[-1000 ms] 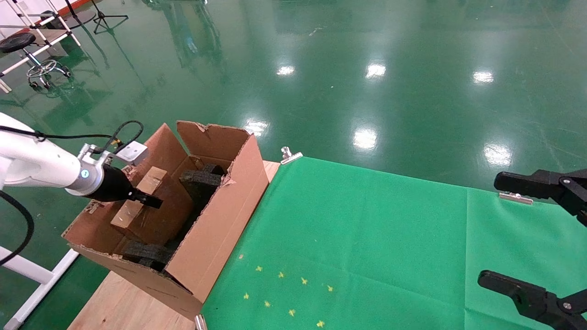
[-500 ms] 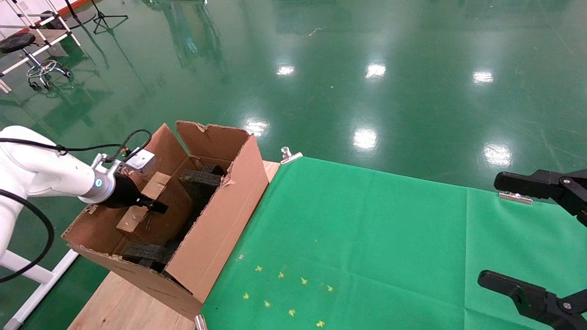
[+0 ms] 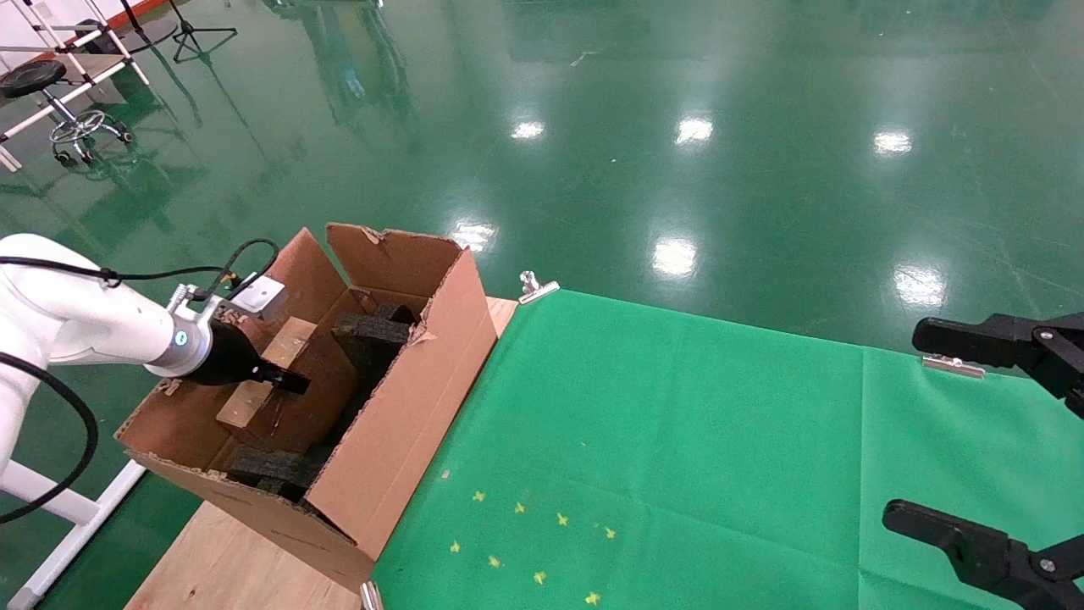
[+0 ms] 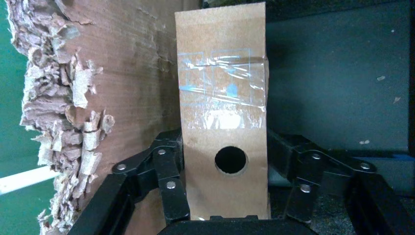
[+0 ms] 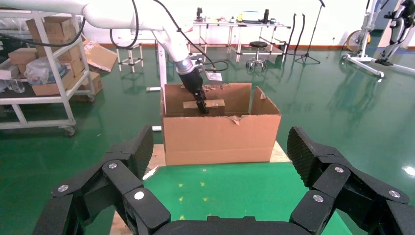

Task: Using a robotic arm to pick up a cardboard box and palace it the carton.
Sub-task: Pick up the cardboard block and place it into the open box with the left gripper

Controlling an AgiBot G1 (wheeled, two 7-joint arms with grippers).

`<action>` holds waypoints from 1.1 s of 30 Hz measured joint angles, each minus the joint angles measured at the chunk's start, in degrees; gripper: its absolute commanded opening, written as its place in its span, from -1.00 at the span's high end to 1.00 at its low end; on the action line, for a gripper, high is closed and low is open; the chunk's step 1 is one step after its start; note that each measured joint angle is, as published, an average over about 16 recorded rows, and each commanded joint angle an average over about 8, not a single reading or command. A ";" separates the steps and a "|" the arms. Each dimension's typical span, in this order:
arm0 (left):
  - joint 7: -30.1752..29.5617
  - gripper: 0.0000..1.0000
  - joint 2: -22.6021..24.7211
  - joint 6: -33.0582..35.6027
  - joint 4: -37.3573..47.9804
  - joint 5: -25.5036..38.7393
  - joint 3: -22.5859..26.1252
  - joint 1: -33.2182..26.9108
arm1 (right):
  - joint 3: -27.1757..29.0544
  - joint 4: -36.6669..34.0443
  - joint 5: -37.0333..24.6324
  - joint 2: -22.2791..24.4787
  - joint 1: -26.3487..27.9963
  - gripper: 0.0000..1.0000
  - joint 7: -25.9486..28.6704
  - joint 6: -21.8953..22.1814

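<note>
The small taped cardboard box (image 3: 252, 398) stands tilted inside the large carton (image 3: 406, 415), against its left wall and beside black foam blocks (image 3: 370, 335). My left gripper (image 3: 288, 383), on the white arm (image 3: 76, 322), reaches into the carton and is opening to let go of the box. In the left wrist view the box (image 4: 222, 88) with its round hole sits between the black fingers (image 4: 169, 166). The right wrist view shows the carton (image 5: 195, 139) and the box (image 5: 216, 105) from the front. My right gripper (image 3: 904, 424) is open and empty over the green cloth at the far right.
The carton stands on a wooden board (image 3: 229, 568) at the left end of the green cloth (image 3: 660, 440). More foam (image 3: 271, 468) lies at the carton's near end. Its torn left flap (image 4: 68, 122) is close to my left gripper. Clips (image 3: 535, 288) hold the cloth's far edge.
My left gripper has lowered the cardboard box deeper into the carton. In the last half second it has hardly moved. The right arm is still.
</note>
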 measured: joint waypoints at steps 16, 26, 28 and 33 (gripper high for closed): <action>2.19 -1.00 -1.68 3.04 -1.94 -1.43 -1.00 -2.33 | 0.00 0.00 0.00 0.00 0.00 -1.00 0.00 0.00; 9.28 -1.00 -6.63 12.83 -8.48 -7.74 -4.92 -6.32 | 0.00 0.00 0.00 0.00 0.00 -1.00 0.00 0.00; 10.51 -1.00 -7.52 14.96 -9.82 -9.01 -5.66 -6.80 | 0.00 -0.01 0.00 0.01 0.00 -1.00 0.00 0.01; 12.40 -1.00 -8.88 18.67 -12.16 -11.07 -6.79 -7.37 | 0.00 -0.01 0.00 0.01 0.00 -1.00 0.00 0.01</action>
